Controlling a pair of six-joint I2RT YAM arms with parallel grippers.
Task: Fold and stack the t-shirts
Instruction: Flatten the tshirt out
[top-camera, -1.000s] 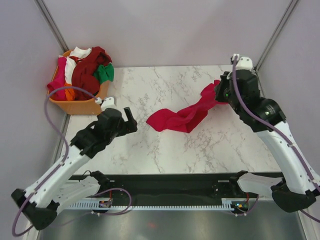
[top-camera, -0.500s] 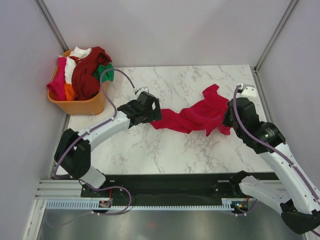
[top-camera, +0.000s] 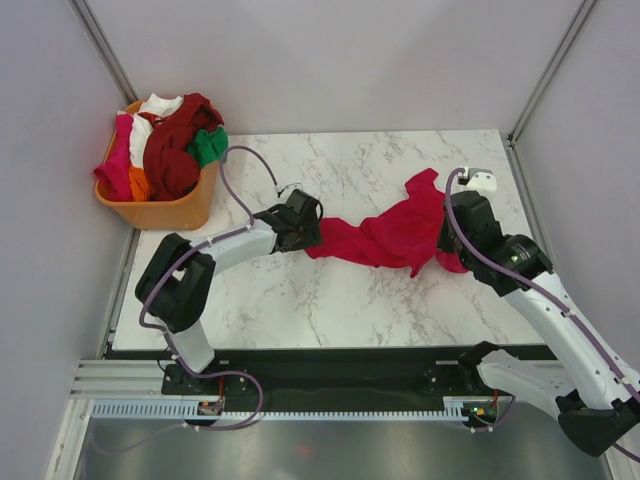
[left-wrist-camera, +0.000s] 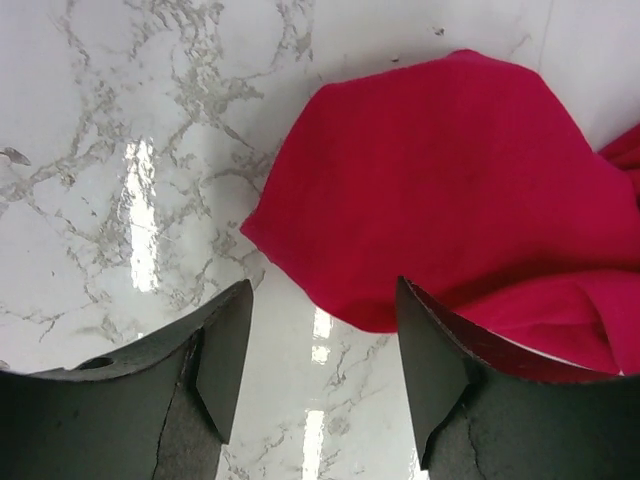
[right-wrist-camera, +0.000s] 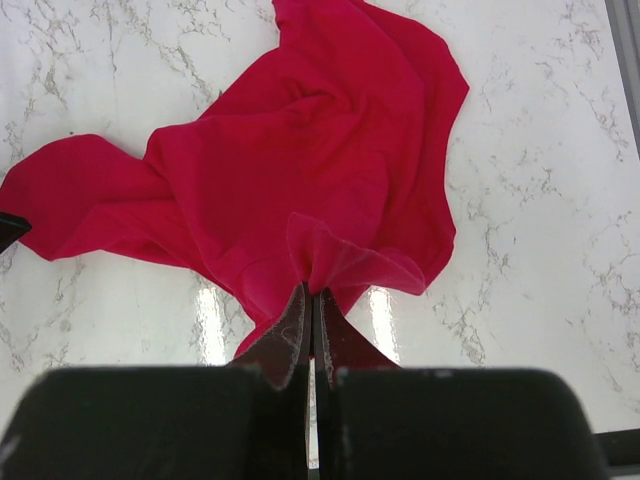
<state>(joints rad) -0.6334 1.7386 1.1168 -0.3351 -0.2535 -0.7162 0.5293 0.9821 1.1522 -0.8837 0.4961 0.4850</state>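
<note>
A crimson red t-shirt (top-camera: 385, 235) lies crumpled and stretched sideways across the middle of the marble table (top-camera: 330, 300). My right gripper (top-camera: 449, 243) is at its right end, shut on a pinched fold of the red cloth (right-wrist-camera: 300, 170), as the right wrist view (right-wrist-camera: 312, 292) shows. My left gripper (top-camera: 312, 232) sits low at the shirt's left end. In the left wrist view its jaws (left-wrist-camera: 323, 285) stand apart, and the rounded edge of the red t-shirt (left-wrist-camera: 450, 190) reaches just between the fingertips. Other t-shirts (top-camera: 170, 150) are piled in the basket.
An orange plastic basket (top-camera: 150, 212) stands at the table's far left corner, heaped with maroon, magenta, white, orange and green cloth. Grey walls and metal posts close in the table on three sides. The arm bases sit on the black rail along the near edge.
My left arm has reached right from near the basket to the shirt's left end, its jaws narrowing a little. My right gripper has pulled the shirt's right end down and nearer, letting more of the cloth lie on the table.
</note>
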